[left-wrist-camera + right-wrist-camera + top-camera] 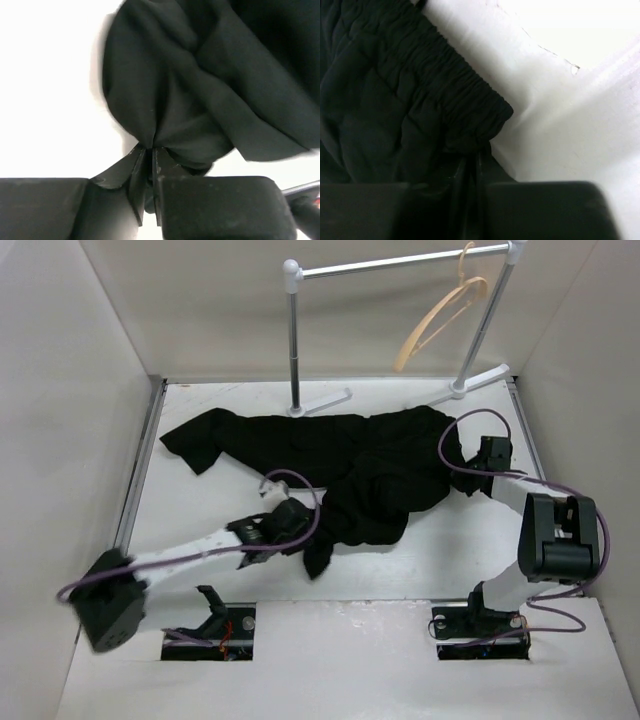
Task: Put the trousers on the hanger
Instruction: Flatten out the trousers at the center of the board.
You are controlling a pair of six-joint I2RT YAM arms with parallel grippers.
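Note:
The black trousers (340, 465) lie crumpled across the middle of the white table, one leg stretched to the far left. My left gripper (305, 525) is shut on a fold of the trousers (200, 90) at their near edge. My right gripper (470, 472) is shut on the elastic waistband of the trousers (455, 95) at their right end. The tan wooden hanger (440, 315) hangs by its hook from the rail at the back right, apart from both grippers.
The white-and-silver garment rail (400, 260) stands at the back on two posts with feet (320, 403) on the table. White walls close in the left, right and back. Purple cables loop off both arms.

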